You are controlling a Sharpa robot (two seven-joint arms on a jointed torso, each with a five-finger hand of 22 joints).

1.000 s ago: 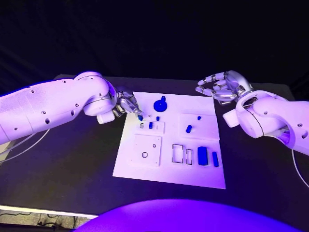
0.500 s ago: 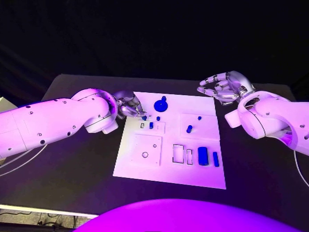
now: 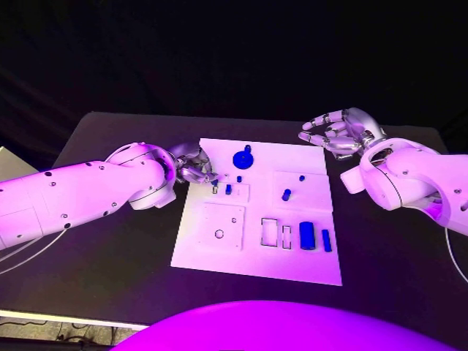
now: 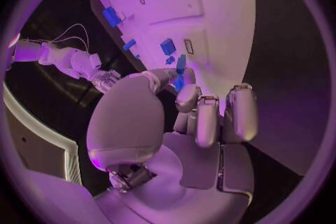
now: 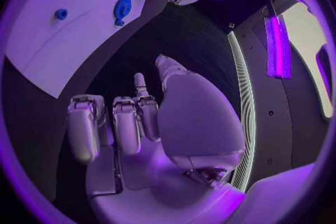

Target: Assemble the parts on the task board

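Two hands | left hand (image 3: 195, 167) pinches blue part (image 4: 181, 63) | right hand (image 3: 338, 132) curled, empty

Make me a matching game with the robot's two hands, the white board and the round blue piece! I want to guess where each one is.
Things:
1. left hand
2. right hand
3. task board
4. round blue part

Places:
A. lies in the middle of the black table
B. at the board's left edge, pinching a small blue piece
C. sits near the board's far edge
D. raised beyond the board's far right corner, holding nothing

Pairs: 1-B, 2-D, 3-A, 4-C

Lab: black table (image 3: 107, 241), dark backdrop
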